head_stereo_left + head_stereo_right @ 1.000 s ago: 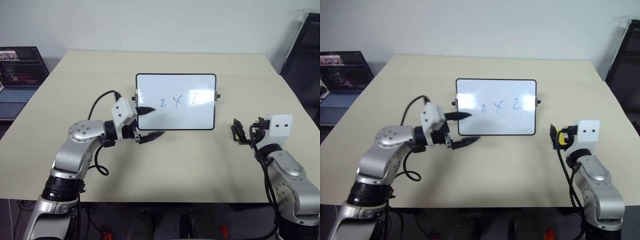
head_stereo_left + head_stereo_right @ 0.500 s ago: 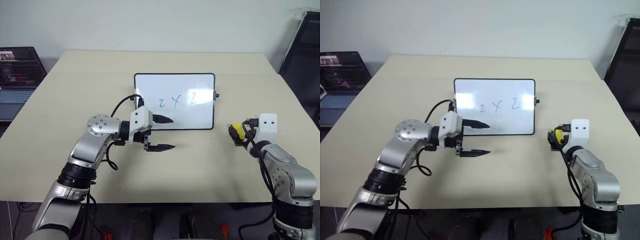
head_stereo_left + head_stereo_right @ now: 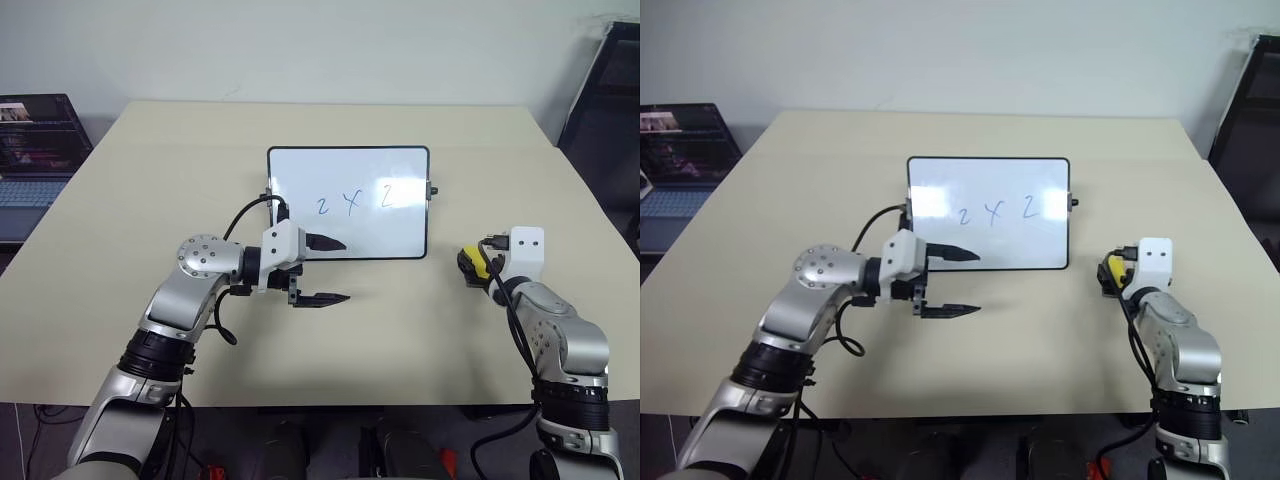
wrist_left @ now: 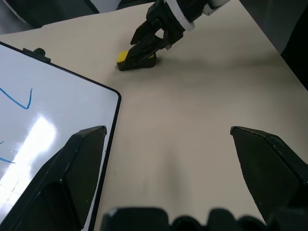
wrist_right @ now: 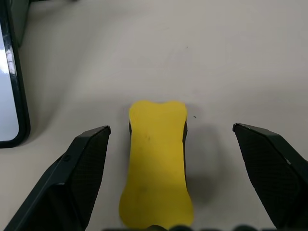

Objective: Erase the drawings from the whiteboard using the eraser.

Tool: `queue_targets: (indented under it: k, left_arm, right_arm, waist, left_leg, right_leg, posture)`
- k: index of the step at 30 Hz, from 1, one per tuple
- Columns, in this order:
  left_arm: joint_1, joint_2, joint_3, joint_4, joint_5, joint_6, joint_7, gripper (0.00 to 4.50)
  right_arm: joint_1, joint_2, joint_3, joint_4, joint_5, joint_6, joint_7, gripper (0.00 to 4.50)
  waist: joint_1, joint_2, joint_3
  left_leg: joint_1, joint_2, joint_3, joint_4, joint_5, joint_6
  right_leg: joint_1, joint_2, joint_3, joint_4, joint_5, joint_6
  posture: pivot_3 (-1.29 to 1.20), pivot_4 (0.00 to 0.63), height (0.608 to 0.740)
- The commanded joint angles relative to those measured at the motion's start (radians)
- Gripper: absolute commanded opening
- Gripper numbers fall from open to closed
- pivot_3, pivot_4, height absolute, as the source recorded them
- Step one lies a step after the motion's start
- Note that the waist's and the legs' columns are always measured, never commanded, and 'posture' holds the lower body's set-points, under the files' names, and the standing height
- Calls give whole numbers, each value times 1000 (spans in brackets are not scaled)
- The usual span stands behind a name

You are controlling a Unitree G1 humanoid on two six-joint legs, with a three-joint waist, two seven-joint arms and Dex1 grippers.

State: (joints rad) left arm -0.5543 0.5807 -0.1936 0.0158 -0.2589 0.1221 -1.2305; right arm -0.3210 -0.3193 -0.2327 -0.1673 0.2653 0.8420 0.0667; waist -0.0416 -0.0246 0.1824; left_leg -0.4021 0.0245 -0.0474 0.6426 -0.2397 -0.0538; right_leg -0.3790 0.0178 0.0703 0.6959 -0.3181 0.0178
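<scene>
Two jaws of the right gripper (image 5: 171, 180) stand wide either side of the eraser (image 5: 157, 163); close squarely on it. Left gripper (image 3: 325, 270) gapes beside the whiteboard (image 3: 400, 240).

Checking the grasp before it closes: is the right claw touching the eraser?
Apart. Right wrist view: the eraser lies between the open right claw's fingers, table visible either side.

Big beige bench (image 3: 150, 200) with a seam running across its far part; plain white wall (image 3: 320, 50) behind it; open laptop (image 3: 35, 135) off to the left, screen lit; dark frame (image 3: 605, 90) at the far right.
</scene>
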Motion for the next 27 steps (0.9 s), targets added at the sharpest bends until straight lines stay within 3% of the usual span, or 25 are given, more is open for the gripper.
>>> queue_targets:
  k: [1,3,10,12,20,27]
  left_arm:
    - [-1,-1,4,-37,-1,-15,6,4500]
    - [-2,-4,4,-34,3,-15,11,4500]
    - [-1,-7,4,-18,13,-22,21,4500]
    - [0,-7,4,-18,15,-22,23,4500]
    - [10,-12,23,-40,6,29,65,4500]
    - [22,-3,85,-94,25,180,244,4500]
  right_arm:
    - [-15,-3,-9,-2,-5,-36,9,4313]
    - [-16,-5,-5,14,-11,-43,11,3917]
    - [-23,-8,6,43,-27,-45,15,1472]
    - [-25,-11,8,48,-29,-41,17,1012]
    - [-17,-14,12,17,-32,-47,20,997]
    - [57,-80,5,-198,-47,-78,55,996]
  waist:
    - [0,0,0]
    - [0,0,0]
    - [0,0,0]
    - [0,0,0]
    - [0,0,0]
    - [0,0,0]
  left_leg:
    - [0,0,0,0,0,0]
    - [0,0,0,0,0,0]
    - [0,0,0,0,0,0]
    - [0,0,0,0,0,0]
    - [0,0,0,0,0,0]
    - [0,0,-3,0,0,0]
  right_leg:
    - [0,0,0,0,0,0]
    - [0,0,0,0,0,0]
    - [0,0,0,0,0,0]
    - [0,0,0,0,0,0]
    - [0,0,0,0,0,0]
    - [-1,0,0,1,0,0]
  posture:
    - [0,150,740]
    - [0,150,740]
    - [0,150,740]
    - [0,150,740]
    - [0,150,740]
    - [0,150,740]
